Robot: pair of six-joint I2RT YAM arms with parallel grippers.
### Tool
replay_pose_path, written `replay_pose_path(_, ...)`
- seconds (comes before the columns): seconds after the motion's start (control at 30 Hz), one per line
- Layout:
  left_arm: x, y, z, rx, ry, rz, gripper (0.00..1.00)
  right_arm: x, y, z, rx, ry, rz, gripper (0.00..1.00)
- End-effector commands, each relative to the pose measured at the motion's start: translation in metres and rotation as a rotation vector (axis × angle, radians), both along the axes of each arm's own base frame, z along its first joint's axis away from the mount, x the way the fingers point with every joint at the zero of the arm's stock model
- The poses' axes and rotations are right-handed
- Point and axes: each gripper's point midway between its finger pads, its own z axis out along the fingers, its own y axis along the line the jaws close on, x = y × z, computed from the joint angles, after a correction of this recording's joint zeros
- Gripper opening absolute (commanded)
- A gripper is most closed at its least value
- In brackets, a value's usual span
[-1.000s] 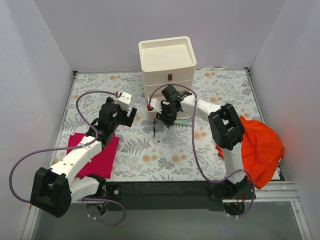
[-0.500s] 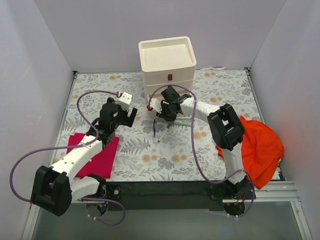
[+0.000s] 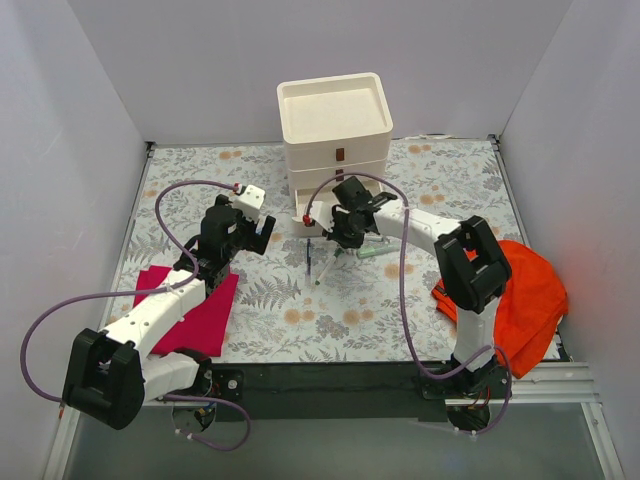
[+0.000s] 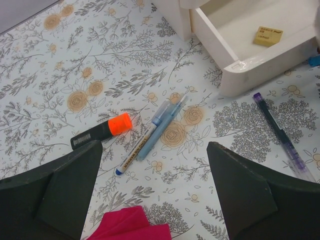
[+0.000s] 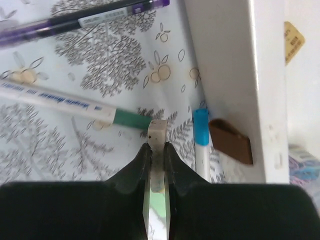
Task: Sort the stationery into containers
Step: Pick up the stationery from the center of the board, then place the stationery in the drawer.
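Note:
My right gripper (image 5: 156,147) is shut on a small off-white block (image 5: 158,129), held just above the table in front of the open bottom drawer (image 5: 225,75) of the cream stacked drawers (image 3: 335,130). A tan block (image 5: 292,40) lies inside that drawer. A teal-capped white pen (image 5: 75,105), a blue-capped pen (image 5: 201,131) and a purple pen (image 5: 80,20) lie under the right gripper. My left gripper (image 4: 155,200) is open and empty above an orange-capped dark marker (image 4: 100,132), a white marker (image 4: 135,150) and a light blue pen (image 4: 162,122).
A magenta cloth (image 3: 195,310) lies under my left arm and shows below the left fingers (image 4: 130,225). An orange cloth (image 3: 525,290) lies at the right edge. The drawer's brown handle (image 5: 230,141) sits next to the blue-capped pen. White walls enclose the table.
My right arm's elbow has swung to the right and its gripper has shifted slightly right, staying in front of the open drawer. The left arm has barely moved.

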Motion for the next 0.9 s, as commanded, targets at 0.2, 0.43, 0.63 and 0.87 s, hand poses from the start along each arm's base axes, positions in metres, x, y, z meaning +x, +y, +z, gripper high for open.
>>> replay_pose_path(0.2, 0.004, -0.007, 0.020, -0.032, -0.068, -0.023, 0.87, 0.013, 0.016, 0.108, 0.154, -0.177, 0.040, 0.08)
replay_pose_path(0.43, 0.004, -0.008, 0.023, -0.030, -0.080, -0.025, 0.87, 0.052, 0.031, 0.109, 0.141, -0.245, 0.001, 0.09)
replay_pose_path(0.63, 0.003, -0.008, 0.026, -0.033, -0.078, -0.024, 0.87, 0.076, 0.040, 0.102, 0.117, -0.292, -0.007, 0.12)
replay_pose_path(0.87, 0.005, -0.008, 0.027, -0.028, -0.079, -0.019, 0.87, 0.089, 0.039, 0.103, 0.112, -0.330, -0.031, 0.16)
